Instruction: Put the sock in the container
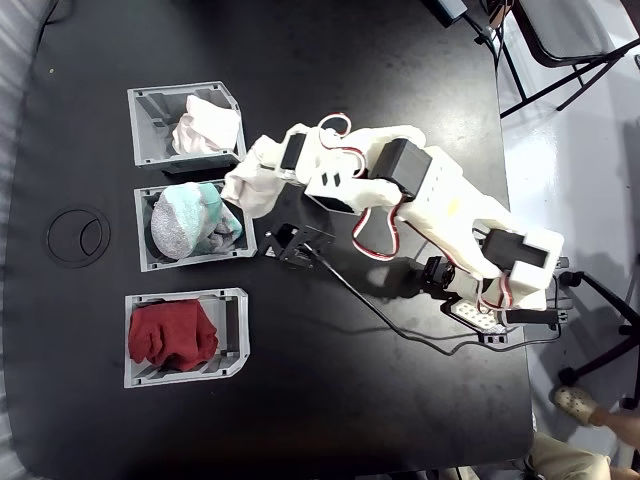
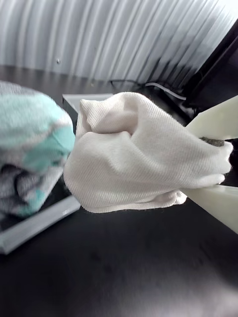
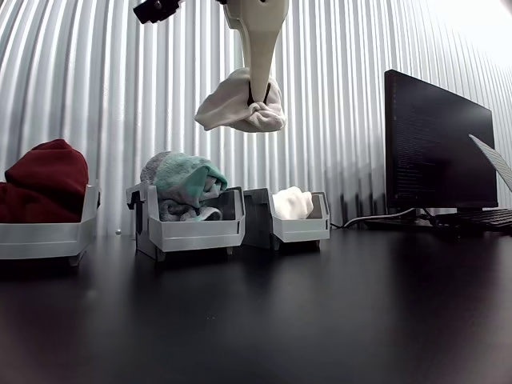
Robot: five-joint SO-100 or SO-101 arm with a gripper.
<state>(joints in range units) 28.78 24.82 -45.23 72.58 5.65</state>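
Your tool (image 3: 258, 100) is clamped on the sock (image 3: 238, 107), holding it in the air above the desk (image 1: 330, 380) by three grey bins: the container (image 1: 150, 125) with white fabric, one teal-grey (image 1: 196, 218), one red (image 1: 172, 333).

A black tabletop (image 1: 300, 400) lies under the end effector (image 3: 258, 100), dark and a little shiny. Behind the end effector in the other view stands a white wall (image 3: 96, 96) with many straight ridges running up and down. To the right of the end effector in that view sits a dark computer screen (image 3: 436, 144), with a keyboard (image 3: 488, 218) just beside it. Bright light comes in at the top right there. In the fixed view a pale floor (image 1: 580, 140) lies past the tabletop's edge, with black chair legs (image 1: 560, 75) on it.
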